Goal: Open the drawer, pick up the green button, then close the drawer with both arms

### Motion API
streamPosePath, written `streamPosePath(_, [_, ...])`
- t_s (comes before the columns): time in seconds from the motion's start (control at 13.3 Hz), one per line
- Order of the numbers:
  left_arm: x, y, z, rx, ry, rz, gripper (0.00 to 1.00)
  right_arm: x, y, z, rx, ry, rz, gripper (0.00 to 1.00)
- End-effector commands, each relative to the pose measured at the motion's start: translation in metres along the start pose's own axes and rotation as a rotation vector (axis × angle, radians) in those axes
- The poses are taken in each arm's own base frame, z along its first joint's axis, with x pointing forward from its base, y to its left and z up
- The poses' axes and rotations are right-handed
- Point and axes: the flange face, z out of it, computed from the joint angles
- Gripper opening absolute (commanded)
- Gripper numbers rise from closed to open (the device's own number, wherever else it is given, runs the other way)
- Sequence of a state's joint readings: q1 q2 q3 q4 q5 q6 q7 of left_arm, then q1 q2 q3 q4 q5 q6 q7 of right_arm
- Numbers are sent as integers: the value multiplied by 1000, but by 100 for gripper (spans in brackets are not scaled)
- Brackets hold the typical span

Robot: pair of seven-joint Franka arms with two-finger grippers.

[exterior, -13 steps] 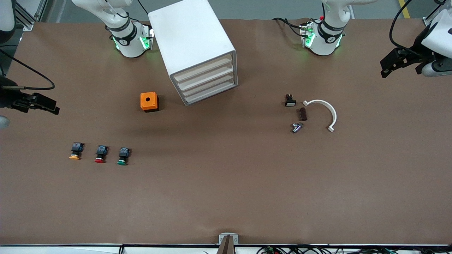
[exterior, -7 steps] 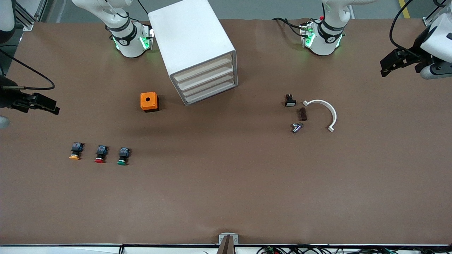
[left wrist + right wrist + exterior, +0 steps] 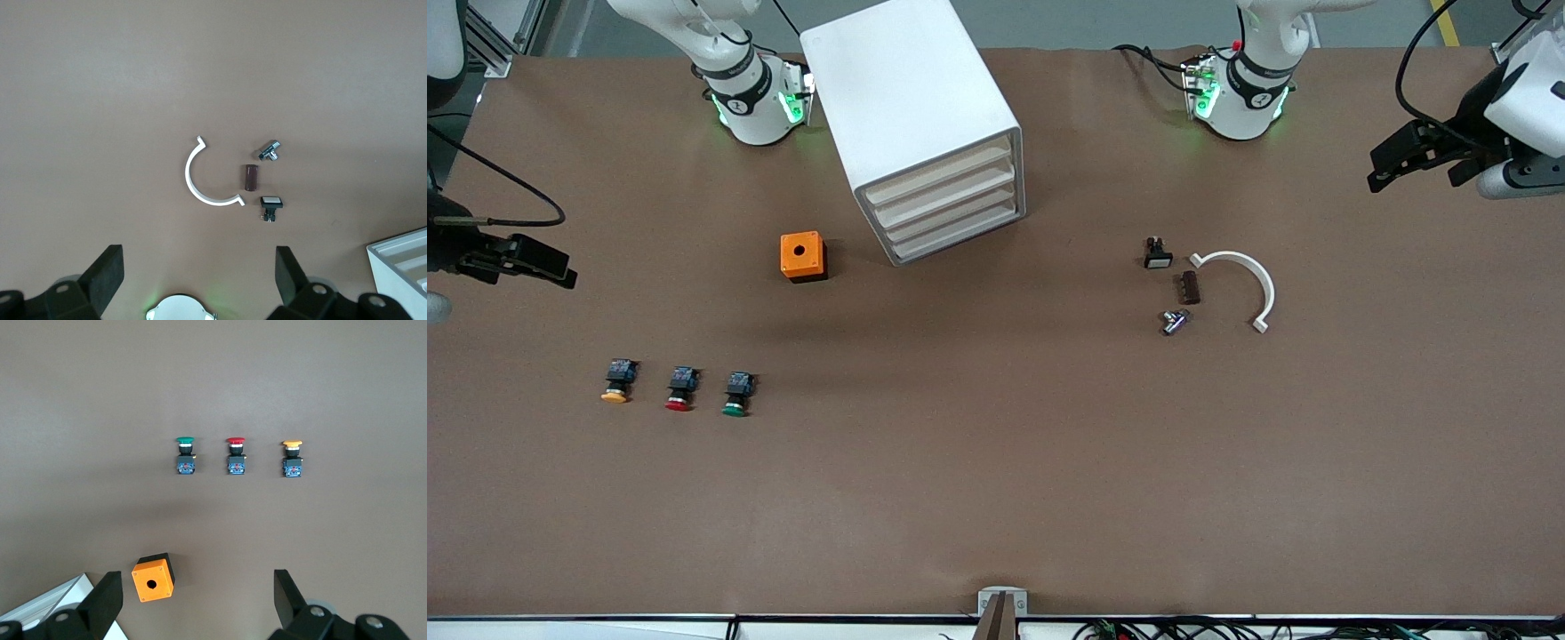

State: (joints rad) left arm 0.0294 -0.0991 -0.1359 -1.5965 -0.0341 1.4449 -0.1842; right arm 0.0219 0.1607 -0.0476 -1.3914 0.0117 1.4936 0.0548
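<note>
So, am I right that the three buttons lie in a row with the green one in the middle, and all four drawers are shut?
Not quite: the red button is in the middle; the green button lies at the end nearest the cabinet, as the front view shows. The drawers are shut.
</note>
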Motion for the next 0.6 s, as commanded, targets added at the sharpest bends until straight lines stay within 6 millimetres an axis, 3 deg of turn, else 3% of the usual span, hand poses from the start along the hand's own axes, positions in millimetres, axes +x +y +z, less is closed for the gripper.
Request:
streamPosePath(0.0, [0, -2, -3, -16, 1, -14, 100, 0, 0, -4, 4, -2, -3, 100])
streamPosePath(0.53, [9, -13, -8, 12, 10, -28, 100, 0, 1, -4, 4, -2, -1, 100])
